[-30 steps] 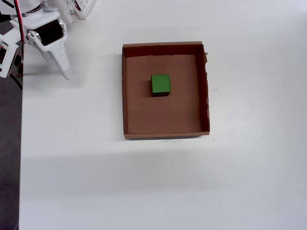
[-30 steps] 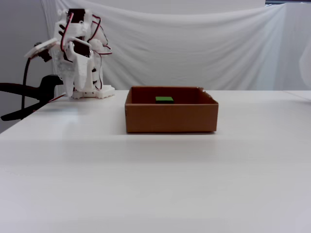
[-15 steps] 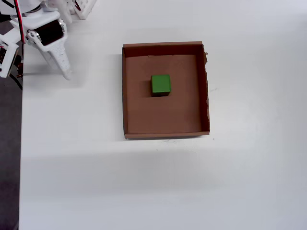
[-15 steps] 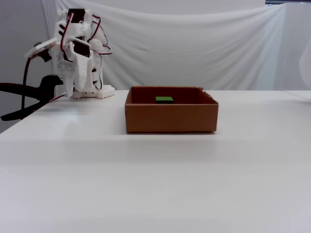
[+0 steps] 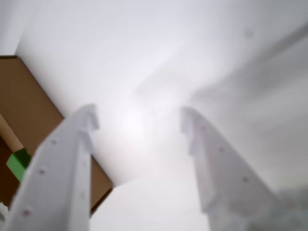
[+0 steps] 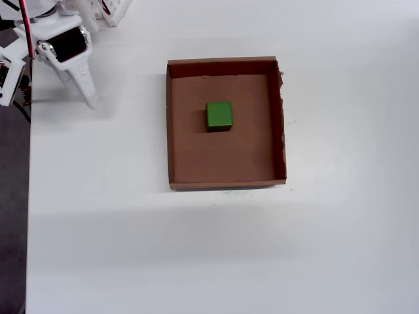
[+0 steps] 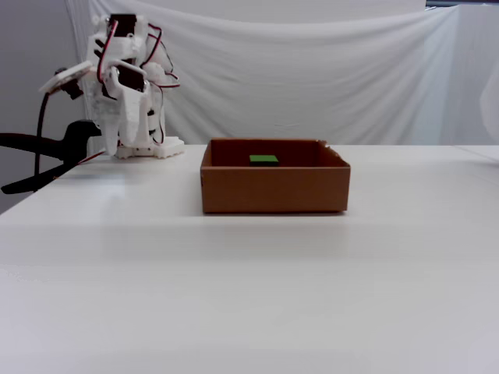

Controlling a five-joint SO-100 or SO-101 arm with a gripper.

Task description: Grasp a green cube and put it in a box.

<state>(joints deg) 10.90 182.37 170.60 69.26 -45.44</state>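
Nothing is moving since the earlier frames: the small bright green cube is still sitting in the shallow brown cardboard box. The white tool is staying spread and empty at the overhead view's upper left.

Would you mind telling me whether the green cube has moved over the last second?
No. In the overhead view the green cube sits at the same spot on the floor of the box, nearer its upper wall than its lower one.

White plastic arm with red and black cables and a black servo.
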